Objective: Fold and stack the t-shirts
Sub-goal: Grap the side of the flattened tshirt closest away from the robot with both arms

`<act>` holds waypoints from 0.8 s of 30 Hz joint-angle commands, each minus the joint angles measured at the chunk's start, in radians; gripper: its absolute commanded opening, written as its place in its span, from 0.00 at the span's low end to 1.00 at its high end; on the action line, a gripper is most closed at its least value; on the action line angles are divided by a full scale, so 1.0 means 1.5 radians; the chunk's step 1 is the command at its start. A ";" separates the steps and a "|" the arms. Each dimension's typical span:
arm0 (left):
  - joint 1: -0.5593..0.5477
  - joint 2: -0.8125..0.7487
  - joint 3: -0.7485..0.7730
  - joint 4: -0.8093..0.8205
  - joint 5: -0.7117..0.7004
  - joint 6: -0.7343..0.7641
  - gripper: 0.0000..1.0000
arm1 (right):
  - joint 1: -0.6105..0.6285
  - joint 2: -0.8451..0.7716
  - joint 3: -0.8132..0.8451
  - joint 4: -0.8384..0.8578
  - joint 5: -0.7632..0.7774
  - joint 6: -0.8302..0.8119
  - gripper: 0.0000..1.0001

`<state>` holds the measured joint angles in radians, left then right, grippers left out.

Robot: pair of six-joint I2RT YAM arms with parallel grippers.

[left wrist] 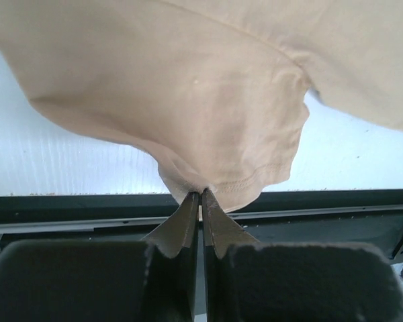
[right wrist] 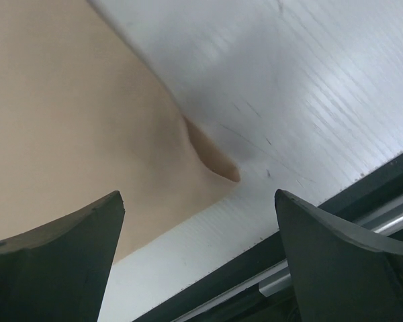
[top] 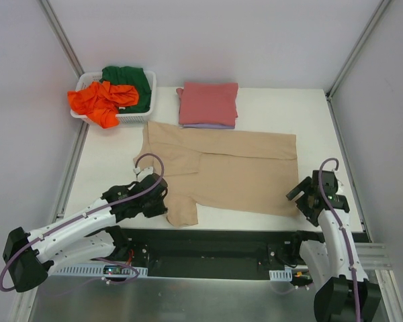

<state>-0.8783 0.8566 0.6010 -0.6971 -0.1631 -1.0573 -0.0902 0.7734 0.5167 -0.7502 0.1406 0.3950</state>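
Observation:
The tan-beige t-shirt (top: 228, 168) lies spread across the table's middle. My left gripper (top: 162, 200) is shut on the hem of its near-left sleeve (left wrist: 221, 134), pinched between the fingertips (left wrist: 200, 196). My right gripper (top: 302, 201) is open and empty just above the shirt's near-right corner (right wrist: 215, 161). A folded pinkish-red t-shirt (top: 208, 102) lies on a folded pale lavender one (top: 208, 125) at the back. The orange t-shirt (top: 101, 100) and dark green t-shirt (top: 131, 79) are crumpled in the basket.
A white slotted basket (top: 131, 118) stands at the back left corner. The table's near edge meets a dark rail (top: 221, 245) between the arm bases. Metal frame posts (top: 60, 33) rise at both back corners.

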 commanded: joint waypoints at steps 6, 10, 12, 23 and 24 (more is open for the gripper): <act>-0.007 -0.014 0.023 0.034 -0.075 0.019 0.00 | -0.066 -0.081 -0.074 -0.008 -0.016 0.101 0.97; -0.006 -0.020 0.023 0.035 -0.097 0.014 0.00 | -0.068 -0.090 -0.101 0.032 -0.039 0.114 0.83; -0.005 -0.018 0.026 0.034 -0.101 0.014 0.00 | -0.068 -0.085 -0.119 0.050 -0.043 0.117 0.78; 0.001 0.004 0.050 0.044 -0.140 0.029 0.00 | -0.068 -0.046 -0.128 0.091 -0.043 0.099 0.38; 0.002 0.006 0.052 0.045 -0.142 0.028 0.00 | -0.068 -0.051 -0.128 0.090 -0.044 0.097 0.30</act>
<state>-0.8776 0.8589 0.6353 -0.6449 -0.3214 -1.0309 -0.1860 0.6979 0.3420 -0.6136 0.0910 0.5392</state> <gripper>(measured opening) 0.006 0.405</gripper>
